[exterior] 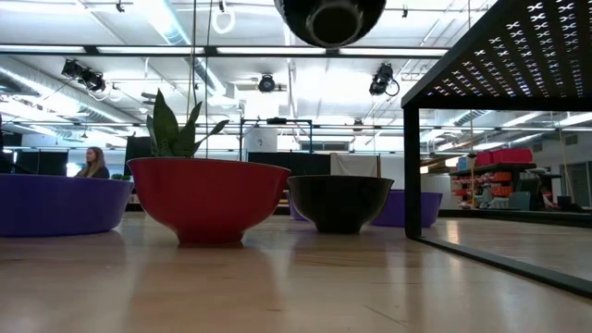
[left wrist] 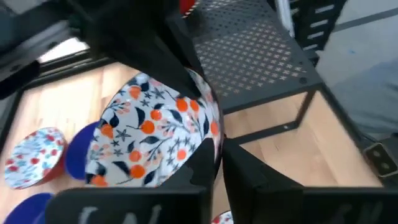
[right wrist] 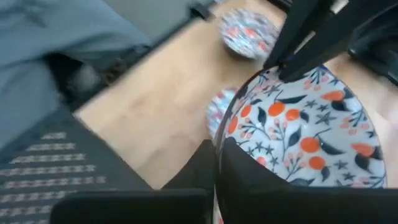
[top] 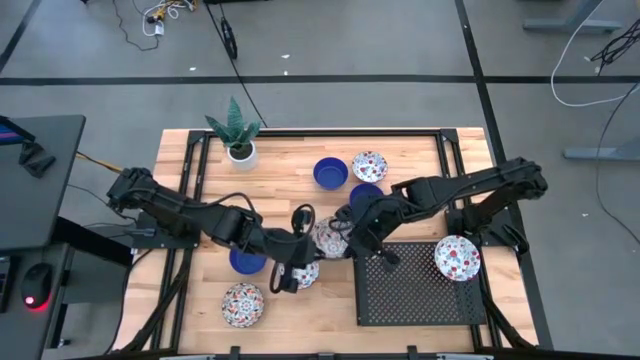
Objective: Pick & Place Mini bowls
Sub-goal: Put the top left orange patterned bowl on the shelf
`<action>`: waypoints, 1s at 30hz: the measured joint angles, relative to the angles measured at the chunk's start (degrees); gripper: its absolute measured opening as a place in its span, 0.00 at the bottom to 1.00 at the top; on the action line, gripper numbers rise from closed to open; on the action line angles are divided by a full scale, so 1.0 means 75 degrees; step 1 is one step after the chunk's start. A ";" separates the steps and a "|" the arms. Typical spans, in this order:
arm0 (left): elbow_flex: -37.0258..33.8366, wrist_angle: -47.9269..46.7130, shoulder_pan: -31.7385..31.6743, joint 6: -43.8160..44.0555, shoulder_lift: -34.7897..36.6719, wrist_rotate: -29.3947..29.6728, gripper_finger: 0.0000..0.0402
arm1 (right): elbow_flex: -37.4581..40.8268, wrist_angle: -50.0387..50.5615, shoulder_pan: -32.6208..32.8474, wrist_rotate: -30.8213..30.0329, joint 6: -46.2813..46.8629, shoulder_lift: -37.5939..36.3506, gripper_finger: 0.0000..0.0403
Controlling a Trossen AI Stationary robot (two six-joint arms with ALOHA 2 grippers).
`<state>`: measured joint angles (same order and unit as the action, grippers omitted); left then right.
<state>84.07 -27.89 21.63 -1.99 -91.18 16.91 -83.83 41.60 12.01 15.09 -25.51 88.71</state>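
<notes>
High view, table's left: a plant pot [top: 240, 152] stands at the back of the table [top: 420, 150], out of the traffic. It's no part of the job.
Waiting bowls, left: a blue bowl [top: 245, 263] sits half under the left arm. A floral bowl [top: 243, 304] rests nearer the front edge, and another small floral bowl [top: 304, 273] lies just below the left gripper. All three look unsorted.
Left gripper [top: 312, 242]: it's at mid-table, and its wrist view shows the fingers [left wrist: 202, 171] close on either side of the centre bowl's rim, pinching it so the bowl hangs tilted.
Centre bowl [top: 328, 237]: this floral one sits between the two grippers, off the wood as far as I can judge. It's gripped by its rim on opposite sides, which reads as a hand-over.
Right gripper [top: 350, 236]: it's clamped tight on the far rim of the same bowl, its own wrist view showing the rim slotted between the fingers [right wrist: 199, 162].
Back bowls: a blue bowl [top: 330, 172] and a floral bowl [top: 369, 165] sit side by side, with a third blue bowl [top: 366, 192] tucked against the right arm.
Rack [top: 415, 290], right: this black perforated stand carries one floral bowl [top: 457, 258], so it's likely the drop-off, within the right arm's reach.
</notes>
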 joint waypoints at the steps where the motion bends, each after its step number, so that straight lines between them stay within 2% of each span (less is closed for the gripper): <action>1: 0.0000 0.0044 -0.0019 0.0001 0.0000 0.0134 0.12 | 0.0000 -0.0030 0.0020 -0.0425 0.0239 0.0000 0.03; 5: 0.0003 0.0066 -0.0206 0.0013 0.0026 0.0587 0.27 | 0.0000 0.0347 0.0220 -0.2523 0.1324 -0.0143 0.01; 8: -0.0003 -0.0130 -0.0363 0.0064 0.0093 0.0686 0.38 | -0.0039 0.0787 0.0588 -0.3812 0.2217 -0.0357 0.01; 13: 0.0000 -0.0412 -0.0599 0.0312 0.0114 0.1038 0.50 | -0.0287 0.2360 0.1365 -0.4489 0.3910 -0.0779 0.01; 17: -0.0003 -0.0849 -0.0737 0.0639 0.0114 0.1544 0.53 | -0.0664 0.3284 0.2366 -0.4502 0.5386 -0.1077 0.01; 22: -0.0058 -0.1041 -0.0915 0.1023 0.0114 0.1933 0.52 | -0.1327 0.4028 0.3779 -0.4199 0.7128 -0.1165 0.01; 27: -0.0575 -0.0798 -0.1121 0.1226 0.0114 0.1949 0.50 | -0.1617 0.3937 0.5055 -0.3156 0.8596 -0.1163 0.01; 30: -0.0979 -0.0435 -0.1219 0.1403 0.0114 0.1947 0.50 | -0.1626 0.3689 0.5816 -0.2779 0.8940 -0.1110 0.01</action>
<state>76.73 -31.15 12.49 8.53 -90.32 31.51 -96.03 69.27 55.63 -5.76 41.54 80.38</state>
